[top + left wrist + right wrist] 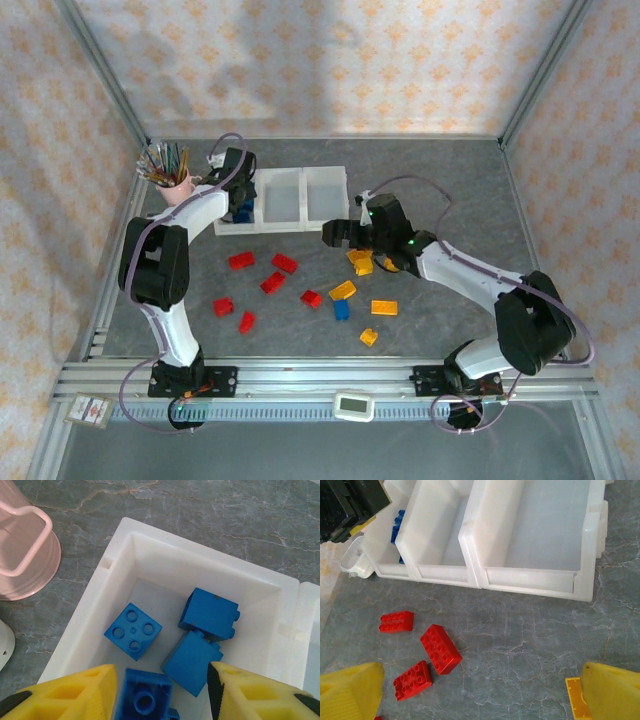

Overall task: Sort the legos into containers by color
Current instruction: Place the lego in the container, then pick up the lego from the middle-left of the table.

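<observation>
At the table's far left corner stood a pink cup (176,190) of pencils, and just right of it the left gripper (161,680) hung over the leftmost of the three joined white bins (300,172), which sat along the far edge near the middle. Its yellow fingers (75,695) were spread wider than the blue brick (145,700) lying between and below them, so it pinched nothing. Three more blue bricks (133,630) lay on that bin's floor, while the middle and right bins looked bare. In front of the tray, red bricks (272,283) lay scattered across the middle of the table toward its left side. One blue brick (341,310) and several yellow-orange bricks (384,307) lay further right, toward the near edge. The right gripper (335,237) hovered just off the tray's near right corner with its fingers (350,690) fully spread and nothing between them. A yellow-orange brick (574,700) sat beside its right finger. The step in hand appeared to be the drop of a blue brick into the left bin. To finish it well, the left arm would need to rise straight up with its fingers apart, clear of the bin's wall (165,560). Only then should it swing toward the loose blue brick, so that nothing is dragged out or nudged against the cup.
</observation>
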`<state>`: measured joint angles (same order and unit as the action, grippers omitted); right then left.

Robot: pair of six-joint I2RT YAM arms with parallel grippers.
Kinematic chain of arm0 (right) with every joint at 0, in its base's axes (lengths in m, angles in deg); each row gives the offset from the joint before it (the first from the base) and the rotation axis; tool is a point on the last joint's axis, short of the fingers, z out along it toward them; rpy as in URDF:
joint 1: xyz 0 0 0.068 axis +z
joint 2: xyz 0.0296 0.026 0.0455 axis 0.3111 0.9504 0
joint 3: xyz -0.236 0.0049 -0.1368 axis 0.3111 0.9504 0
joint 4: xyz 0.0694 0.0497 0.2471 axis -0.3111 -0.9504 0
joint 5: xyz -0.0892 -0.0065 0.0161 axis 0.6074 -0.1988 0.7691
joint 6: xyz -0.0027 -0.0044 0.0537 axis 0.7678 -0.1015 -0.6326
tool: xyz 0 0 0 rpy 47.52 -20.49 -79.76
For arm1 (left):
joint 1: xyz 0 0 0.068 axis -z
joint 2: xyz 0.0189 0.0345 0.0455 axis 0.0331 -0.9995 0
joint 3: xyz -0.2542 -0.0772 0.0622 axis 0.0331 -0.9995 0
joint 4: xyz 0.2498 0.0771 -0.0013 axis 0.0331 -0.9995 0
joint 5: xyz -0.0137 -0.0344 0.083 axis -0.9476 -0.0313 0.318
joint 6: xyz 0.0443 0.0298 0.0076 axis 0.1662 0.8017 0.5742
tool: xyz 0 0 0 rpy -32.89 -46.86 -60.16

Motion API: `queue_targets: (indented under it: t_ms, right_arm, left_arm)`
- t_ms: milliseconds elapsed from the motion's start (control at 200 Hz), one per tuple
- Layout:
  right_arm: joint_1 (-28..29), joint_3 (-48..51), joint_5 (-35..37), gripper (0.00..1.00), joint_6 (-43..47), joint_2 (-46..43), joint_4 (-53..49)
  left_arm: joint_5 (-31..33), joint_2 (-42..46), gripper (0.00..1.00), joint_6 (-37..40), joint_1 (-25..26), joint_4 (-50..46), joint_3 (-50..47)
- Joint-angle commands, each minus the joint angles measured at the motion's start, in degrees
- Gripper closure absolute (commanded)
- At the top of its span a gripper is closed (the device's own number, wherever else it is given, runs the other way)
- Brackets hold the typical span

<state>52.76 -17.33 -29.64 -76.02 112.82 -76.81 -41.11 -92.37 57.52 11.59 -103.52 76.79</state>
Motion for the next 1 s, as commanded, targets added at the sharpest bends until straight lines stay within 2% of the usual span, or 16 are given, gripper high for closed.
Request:
queue_targets:
  t_ms: [0,145,345,581,696,996]
  right_arm:
    - [0.2,-2.2,2.3,0.0,0.7,0.0,-0.5]
    - [-0.7,-1.5,2.3,0.0,0.4,-0.4,-0.4]
    - [-3.1,0.9,1.0,0.0,-0.4,-2.4,-1.7]
    - [-5.4,5.1,2.0,0.0,0.2,-7.5,-7.3]
    - [-6.2,8.1,2.2,0.0,-0.1,-11.2,-9.6]
    - [-6.6,14.7,1.9,0.0,-3.9,-16.3,-13.6]
  left_arm:
    - [1.5,4.7,0.46,0.7,-0.5,-1.5,-0.7]
    - [-3.6,10.7,0.45,0.0,0.7,0.3,-5.4]
    - [-4.4,17.2,0.43,-1.0,6.9,-1.8,-10.5]
    - [-4.1,25.2,0.41,-4.9,19.0,-3.6,-17.7]
    - [-4.4,27.7,0.41,-9.6,24.9,-5.4,-20.5]
    - [-4.4,26.7,0.4,-20.2,41.6,-6.4,-23.3]
